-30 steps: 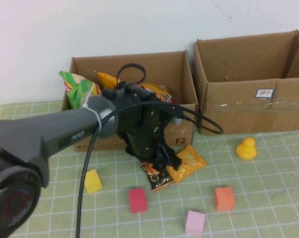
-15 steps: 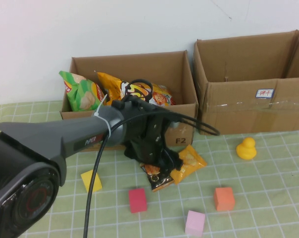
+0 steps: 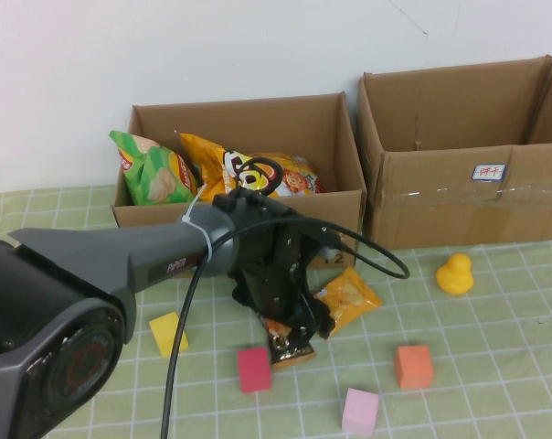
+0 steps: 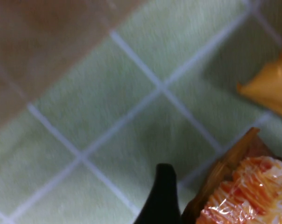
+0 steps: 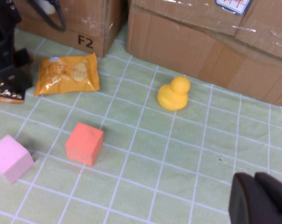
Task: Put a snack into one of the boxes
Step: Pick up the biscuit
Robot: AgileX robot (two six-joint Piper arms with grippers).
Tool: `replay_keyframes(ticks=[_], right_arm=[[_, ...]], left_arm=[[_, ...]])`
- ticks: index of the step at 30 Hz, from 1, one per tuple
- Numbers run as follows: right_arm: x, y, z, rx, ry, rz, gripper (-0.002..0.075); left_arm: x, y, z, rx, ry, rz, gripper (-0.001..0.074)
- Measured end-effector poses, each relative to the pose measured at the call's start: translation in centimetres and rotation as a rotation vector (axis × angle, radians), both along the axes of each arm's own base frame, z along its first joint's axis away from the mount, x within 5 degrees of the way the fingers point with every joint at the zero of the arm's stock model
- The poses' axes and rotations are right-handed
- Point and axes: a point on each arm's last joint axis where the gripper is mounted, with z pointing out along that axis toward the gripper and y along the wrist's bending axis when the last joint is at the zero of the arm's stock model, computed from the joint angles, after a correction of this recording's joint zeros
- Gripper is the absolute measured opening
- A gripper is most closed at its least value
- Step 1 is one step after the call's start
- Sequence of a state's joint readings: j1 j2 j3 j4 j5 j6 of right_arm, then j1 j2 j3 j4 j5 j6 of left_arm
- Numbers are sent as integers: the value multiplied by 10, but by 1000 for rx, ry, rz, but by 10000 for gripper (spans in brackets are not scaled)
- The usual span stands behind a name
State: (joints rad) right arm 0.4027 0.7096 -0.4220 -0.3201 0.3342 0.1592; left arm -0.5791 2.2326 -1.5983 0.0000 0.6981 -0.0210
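Left gripper (image 3: 299,322) low over the dark snack packet (image 3: 285,340) on the green checked table (image 3: 495,347), fingers hidden by the arm. Orange snack bag (image 3: 349,297) just beside. Left box (image 3: 249,137) holds chip bags; right box (image 3: 459,137) further right. Right gripper out of view.

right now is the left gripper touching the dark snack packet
Cannot tell. In the left wrist view a fingertip sits right beside the dark snack packet, with no plain contact or gap. Right gripper is parked away.

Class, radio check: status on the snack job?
Left gripper down on dark snack packet, grip unclear. Right gripper parked, shut. Orange chip bag alongside.
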Motion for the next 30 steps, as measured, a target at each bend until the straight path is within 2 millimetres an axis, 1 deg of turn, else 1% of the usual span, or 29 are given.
replay_keyframes(ticks=[6, 9, 15, 25, 30], right_arm=[[0, 0, 0, 0, 0, 0, -2], [0, 0, 0, 0, 0, 0, -2], [0, 0, 0, 4, 1, -1, -2], [0, 0, 0, 9, 3, -3, -2], [0, 0, 0, 9, 3, -3, -2]], left_arm=[[-6, 4, -1, 48, 79, -4, 503], [-9, 5, -1, 56, 108, 1, 489], [-12, 3, 2, 31, 137, 20, 477], [-13, 2, 18, -2, 118, 33, 470], [-15, 4, 18, 3, 153, 110, 469]])
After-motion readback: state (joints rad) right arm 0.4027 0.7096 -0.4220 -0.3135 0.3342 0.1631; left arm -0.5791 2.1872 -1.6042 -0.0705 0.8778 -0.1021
